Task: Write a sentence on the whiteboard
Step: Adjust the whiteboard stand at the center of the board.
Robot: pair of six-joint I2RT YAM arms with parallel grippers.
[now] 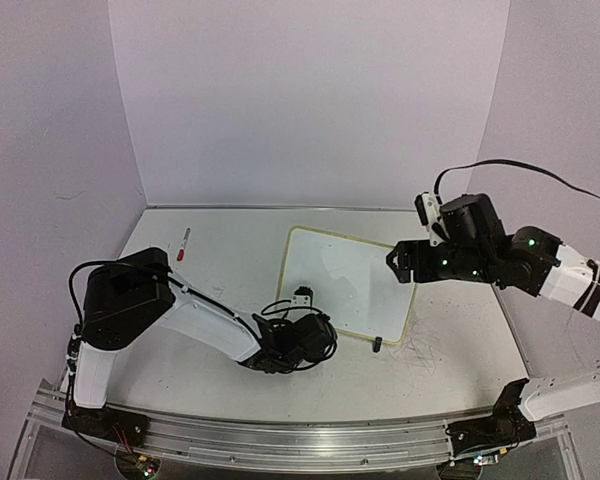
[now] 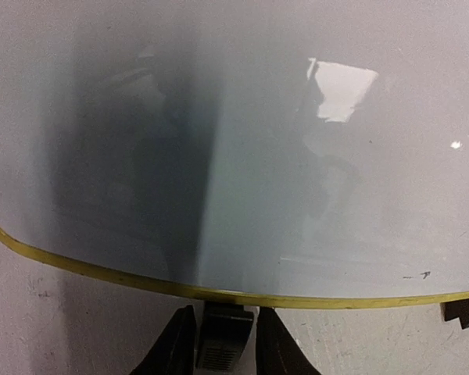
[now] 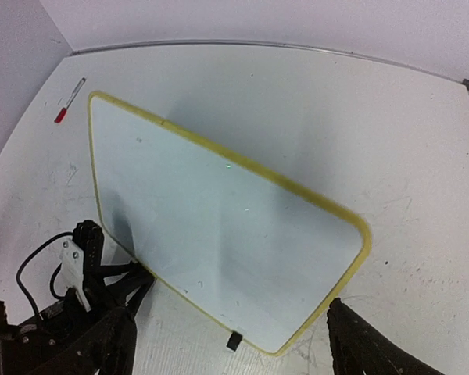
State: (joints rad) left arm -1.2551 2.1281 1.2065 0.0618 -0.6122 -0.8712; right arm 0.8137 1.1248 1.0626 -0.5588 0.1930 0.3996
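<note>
The whiteboard (image 1: 350, 285) lies in the middle of the table, white with a pale yellow rim, and no red words show on it. It fills the left wrist view (image 2: 242, 141) and shows in the right wrist view (image 3: 219, 234). My left gripper (image 1: 302, 300) is at the board's near-left edge, its jaws closed against a black foot (image 2: 223, 344) under the rim. My right gripper (image 1: 400, 262) hovers above the board's right edge, wide open and empty (image 3: 231, 309). A red-capped marker (image 1: 183, 243) lies on the table at the far left, apart from both grippers.
The marker also shows in the right wrist view (image 3: 69, 100). Another black foot (image 1: 377, 344) sits at the board's near edge. Dark scribbles (image 1: 425, 350) mark the tabletop right of the board. Walls close the table at the back and both sides.
</note>
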